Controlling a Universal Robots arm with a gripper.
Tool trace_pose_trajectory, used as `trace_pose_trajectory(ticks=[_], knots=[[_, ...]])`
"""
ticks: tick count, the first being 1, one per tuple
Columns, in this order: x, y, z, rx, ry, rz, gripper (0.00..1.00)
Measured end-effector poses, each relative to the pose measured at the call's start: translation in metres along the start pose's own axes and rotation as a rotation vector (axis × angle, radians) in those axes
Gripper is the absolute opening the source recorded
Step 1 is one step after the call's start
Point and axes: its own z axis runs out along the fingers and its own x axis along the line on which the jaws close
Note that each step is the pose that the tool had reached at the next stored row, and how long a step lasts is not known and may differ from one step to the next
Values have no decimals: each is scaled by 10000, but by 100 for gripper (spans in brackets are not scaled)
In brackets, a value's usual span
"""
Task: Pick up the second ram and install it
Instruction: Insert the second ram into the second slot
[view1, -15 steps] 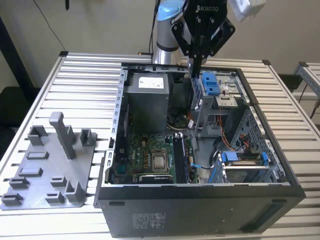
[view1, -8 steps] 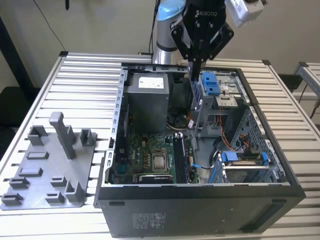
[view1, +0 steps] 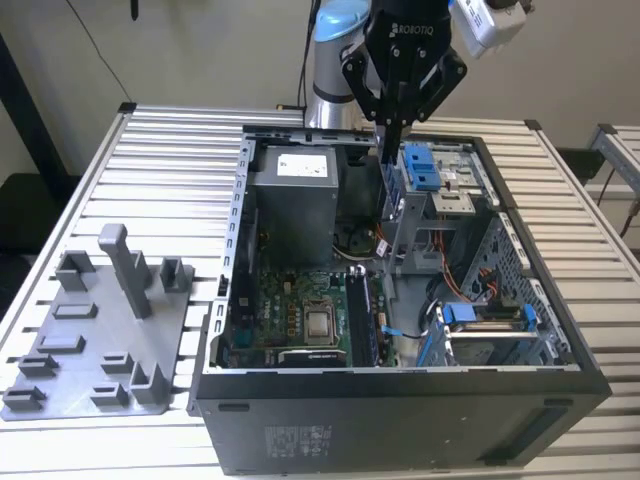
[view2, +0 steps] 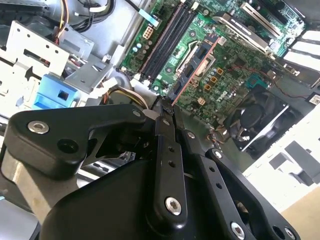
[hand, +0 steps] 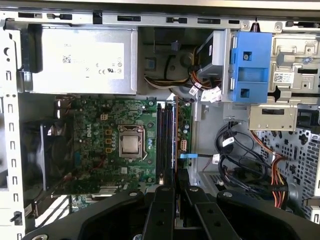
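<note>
Open computer case, laid on its side on the slatted table. The gripper hangs over the far part of the case, between the grey power supply and the blue drive bracket. Its fingers are drawn together to a narrow gap and pinch the second ram. In the second wrist view the ram shows edge-on as a thin strip running out from the fingertips. It is held clear above the green motherboard, apart from the long black memory slots, and is not seated. The slots run just beside the processor socket. On the exterior view's left, a grey parts fixture rests on the table just beside the case.
</note>
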Motion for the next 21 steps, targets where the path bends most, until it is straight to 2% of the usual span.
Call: trace_pose_trajectory(ticks=[9,12,16,21], knots=[[0,1,1,-4,0,0,14],[2,1,35,-4,26,1,14],[1,1,35,-2,34,-1,14],[3,3,104,-2,41,-1,14]])
